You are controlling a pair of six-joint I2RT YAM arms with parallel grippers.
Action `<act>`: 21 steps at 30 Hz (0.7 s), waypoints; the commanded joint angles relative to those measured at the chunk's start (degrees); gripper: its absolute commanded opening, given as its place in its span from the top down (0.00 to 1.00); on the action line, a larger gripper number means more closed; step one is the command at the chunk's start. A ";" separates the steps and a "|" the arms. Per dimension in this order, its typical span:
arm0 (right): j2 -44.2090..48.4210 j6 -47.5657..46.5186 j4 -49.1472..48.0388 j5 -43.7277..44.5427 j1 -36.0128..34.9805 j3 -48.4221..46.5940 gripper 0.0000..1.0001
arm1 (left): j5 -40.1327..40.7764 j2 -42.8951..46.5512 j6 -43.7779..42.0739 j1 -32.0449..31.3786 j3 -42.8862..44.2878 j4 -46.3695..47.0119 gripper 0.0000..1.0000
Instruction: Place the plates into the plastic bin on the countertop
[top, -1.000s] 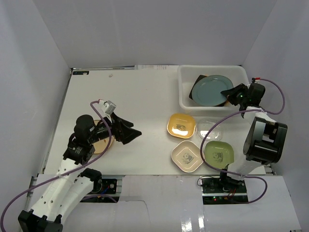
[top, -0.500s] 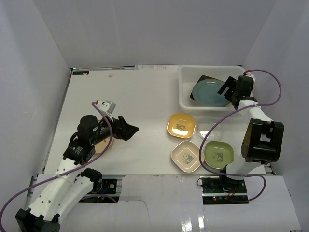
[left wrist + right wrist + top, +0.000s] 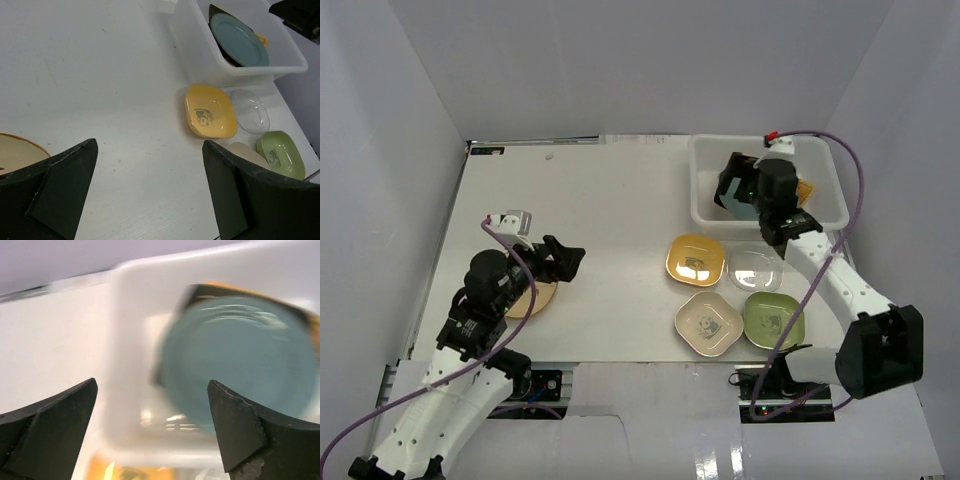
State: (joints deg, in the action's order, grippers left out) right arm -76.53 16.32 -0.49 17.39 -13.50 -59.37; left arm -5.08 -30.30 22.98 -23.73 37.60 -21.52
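Swung over the plastic bin (image 3: pixel 710 205) holding the teal plate (image 3: pixel 239 39), right fingers (image 3: pixel 50 425) spread; left fingers (image 3: pixel 55 190) likewise.

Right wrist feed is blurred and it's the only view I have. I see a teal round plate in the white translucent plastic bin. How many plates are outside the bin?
Observer: Four sit just in front of the white plastic bin: a yellow square dish, a clear glass dish, a cream square dish and a green square dish.
Operator: Any elsewhere?
Observer: One. A tan plate lies on the left side of the countertop, partly hidden under the left arm.
Operator: Is the left gripper holding it?
Observer: No. The left gripper is open with nothing between its fingers. The tan plate lies beside it.
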 commanded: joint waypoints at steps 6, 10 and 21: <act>-11.77 11.61 -17.51 -16.76 -34.30 1.03 0.44 | 12.54 4.72 -0.92 0.35 6.08 1.39 0.02; -29.00 18.56 -21.99 -24.75 -41.16 -7.06 0.57 | 19.92 8.84 0.04 0.78 1.87 2.53 0.02; -53.26 34.92 -30.01 -28.56 -47.49 -20.25 0.33 | 14.31 5.43 0.48 1.66 0.89 2.01 0.02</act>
State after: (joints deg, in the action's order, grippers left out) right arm -125.54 46.17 -27.62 -11.14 -59.48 -76.66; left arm 10.92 -23.83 23.22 -22.59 38.48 -19.29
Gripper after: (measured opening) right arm 0.685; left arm 0.976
